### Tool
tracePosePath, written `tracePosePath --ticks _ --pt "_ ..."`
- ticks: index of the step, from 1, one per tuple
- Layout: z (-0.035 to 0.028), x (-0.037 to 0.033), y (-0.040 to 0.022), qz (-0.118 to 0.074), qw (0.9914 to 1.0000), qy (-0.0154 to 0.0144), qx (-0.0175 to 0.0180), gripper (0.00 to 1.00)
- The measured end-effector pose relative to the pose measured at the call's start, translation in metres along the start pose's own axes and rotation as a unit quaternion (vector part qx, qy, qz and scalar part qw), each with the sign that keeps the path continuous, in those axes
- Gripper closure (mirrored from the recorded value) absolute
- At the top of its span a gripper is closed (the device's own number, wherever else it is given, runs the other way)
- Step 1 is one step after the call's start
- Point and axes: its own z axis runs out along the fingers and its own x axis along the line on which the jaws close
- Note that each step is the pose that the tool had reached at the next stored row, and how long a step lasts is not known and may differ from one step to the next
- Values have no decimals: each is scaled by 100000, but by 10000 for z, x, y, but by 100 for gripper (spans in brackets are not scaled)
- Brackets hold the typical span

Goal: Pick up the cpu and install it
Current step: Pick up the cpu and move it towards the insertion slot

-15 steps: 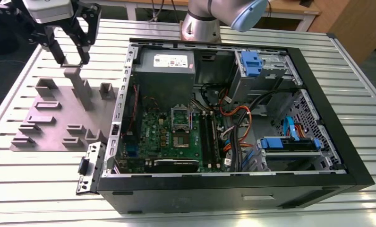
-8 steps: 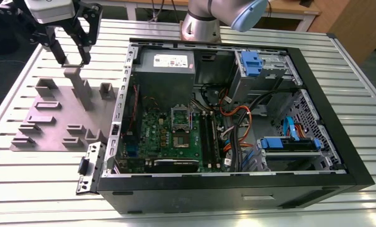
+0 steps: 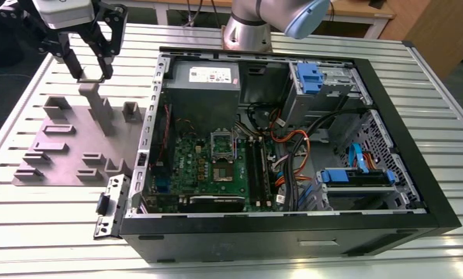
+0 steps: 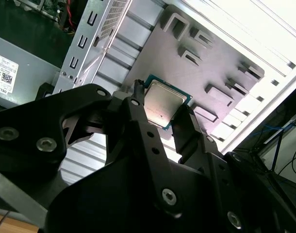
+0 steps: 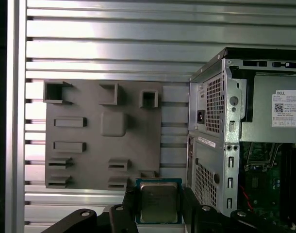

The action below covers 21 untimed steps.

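The cpu [image 5: 158,201], a small square chip with a silver-grey top and a blue-green rim, is held by its edges between my black fingers [image 5: 188,206]. My gripper [image 4: 163,106] is shut on the cpu [image 4: 162,102], which hangs above the grey fixture plate [image 4: 187,68]. In the exterior view my gripper [image 3: 90,74] is at the far left, over the plate's back edge and outside the open computer case [image 3: 387,116]. The motherboard's silver socket frame [image 3: 223,143] lies inside the case, well to the exterior view's right of my gripper.
The grey fixture plate [image 3: 68,145] carries several raised holders and a tall post [image 3: 99,107] just below my gripper. The case wall [image 3: 150,116] stands between plate and motherboard. A grey power supply [image 3: 203,78], cables [image 3: 294,145] and blue drive bays [image 3: 356,177] crowd the case.
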Motion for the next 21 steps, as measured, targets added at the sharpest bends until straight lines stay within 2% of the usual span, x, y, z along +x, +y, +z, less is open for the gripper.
tracePosePath --ticks 13,15,21 --pt "1 -30 0 0 100000 -3 -2 53" --pt "2 -73 -1 0 100000 -3 -3 53" --pt "2 -82 -1 -2 100000 -2 -2 53"
